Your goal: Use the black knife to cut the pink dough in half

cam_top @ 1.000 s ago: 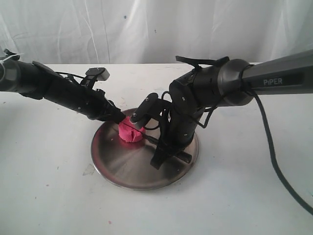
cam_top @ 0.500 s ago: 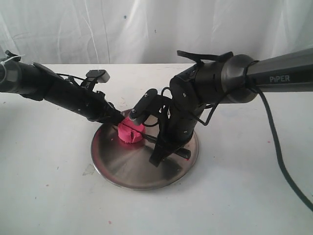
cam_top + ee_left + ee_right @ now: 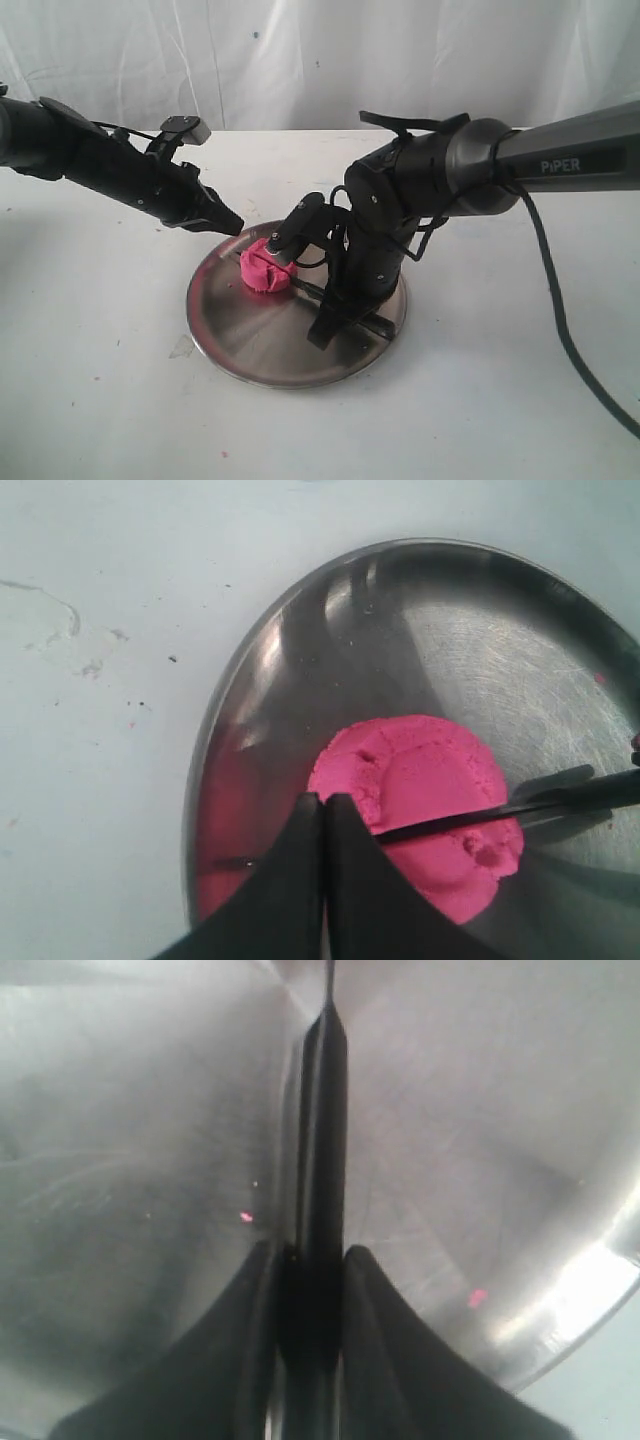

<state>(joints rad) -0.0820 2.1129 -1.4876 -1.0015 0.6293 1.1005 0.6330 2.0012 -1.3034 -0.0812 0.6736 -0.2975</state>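
Where the exterior view is centred, the bright pink round dough lump [image 3: 262, 272] is seen on the round steel plate [image 3: 240, 345], left of its middle. The slim black knife [image 3: 305, 288] is pressed across the lump's top and clamped by the right gripper [image 3: 330, 322]. The left gripper [image 3: 228, 226], jaws together and empty, is held above the plate's upper-left rim.

In the left wrist view, the blade is sunk into the dough.

In the right wrist view, the handle is pinched between both fingers [image 3: 375, 1290].

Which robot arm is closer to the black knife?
Right. The right fingers clamp the knife by its handle. The left fingers, shut and empty, hover beside the dough, apart from the blade.
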